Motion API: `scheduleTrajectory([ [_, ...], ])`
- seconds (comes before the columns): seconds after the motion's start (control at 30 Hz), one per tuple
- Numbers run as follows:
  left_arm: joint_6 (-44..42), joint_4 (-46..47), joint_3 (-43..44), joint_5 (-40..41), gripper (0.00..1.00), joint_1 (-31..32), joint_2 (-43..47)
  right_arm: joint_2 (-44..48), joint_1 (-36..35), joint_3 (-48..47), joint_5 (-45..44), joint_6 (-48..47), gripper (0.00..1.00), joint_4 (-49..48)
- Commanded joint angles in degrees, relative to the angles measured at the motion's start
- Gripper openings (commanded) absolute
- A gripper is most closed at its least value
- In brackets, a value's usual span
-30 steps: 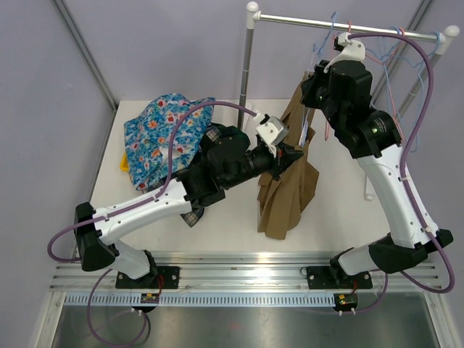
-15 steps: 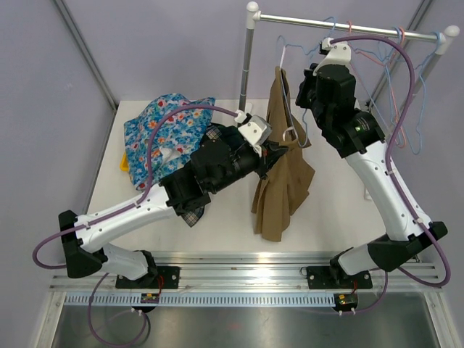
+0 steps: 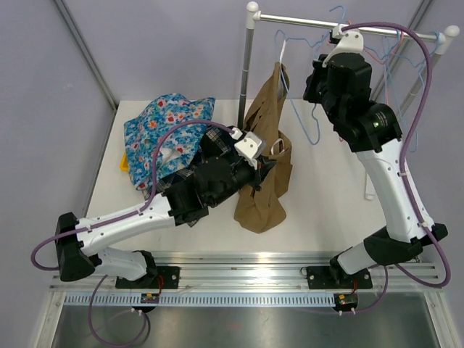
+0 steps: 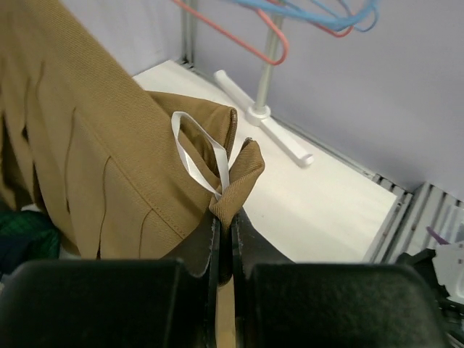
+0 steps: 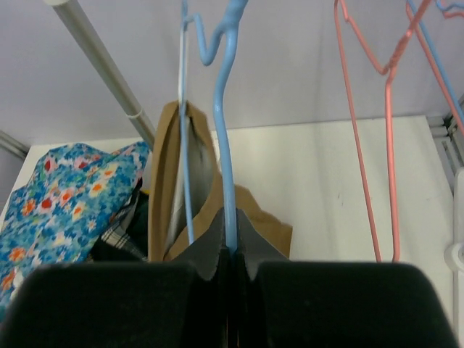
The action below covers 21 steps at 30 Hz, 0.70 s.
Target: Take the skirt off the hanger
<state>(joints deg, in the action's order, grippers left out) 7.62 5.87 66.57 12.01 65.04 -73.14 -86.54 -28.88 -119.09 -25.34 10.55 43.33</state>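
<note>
The tan pleated skirt [image 3: 264,170] hangs in a bunch from its top end [image 3: 276,80] under the rail, and its lower part droops onto the table. My left gripper [image 3: 270,161] is shut on a waistband corner of the skirt [image 4: 235,185], beside a white hanging loop [image 4: 194,152]. My right gripper [image 3: 314,85] is shut on the light-blue wire hanger [image 5: 229,145]. A second thin wire of the hanger [image 5: 185,138] runs down into the skirt's top [image 5: 170,196]. The hanger's loop also shows in the top view [image 3: 307,119].
A blue floral garment [image 3: 165,134] and a dark tartan garment [image 3: 190,215] lie at the left of the table. The rack pole [image 3: 246,69] stands behind the skirt, with its rail [image 3: 377,30] carrying pink hangers [image 5: 366,145] and blue ones. The rack foot [image 4: 279,134] lies on the table.
My left gripper has pulled the skirt's waistband corner left and nearer, so the skirt has swung left. My right gripper has moved slightly up and right with the hanger.
</note>
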Motion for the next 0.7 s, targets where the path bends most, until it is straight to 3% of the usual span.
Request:
scheduleTrajectory([
  [0.0, 0.9, 2.8, 1.8, 7.0, 0.00, 1.7, 0.0, 3.0, 0.5, -3.6, -0.6, 6.7, 0.00, 2.2],
  [0.13, -2.9, 0.1, 9.7, 12.5, 0.00, 0.3, -4.1, 10.3, 0.6, 5.8, 5.0, 11.2, 0.00, 6.6],
  [0.37, -5.8, -3.7, 26.5, 10.9, 0.00, -6.8, -14.4, 19.2, 0.6, 14.5, 19.3, 14.5, 0.00, 18.7],
  [0.5, -7.2, -5.7, 38.1, 10.2, 0.00, -9.2, -21.4, 20.5, 0.6, 11.7, 28.1, 15.9, 0.00, 25.4],
  [0.67, -5.3, -13.3, 50.0, 9.3, 0.00, -14.2, -31.9, 17.6, 0.5, 1.3, 41.1, 16.5, 0.00, 37.6],
])
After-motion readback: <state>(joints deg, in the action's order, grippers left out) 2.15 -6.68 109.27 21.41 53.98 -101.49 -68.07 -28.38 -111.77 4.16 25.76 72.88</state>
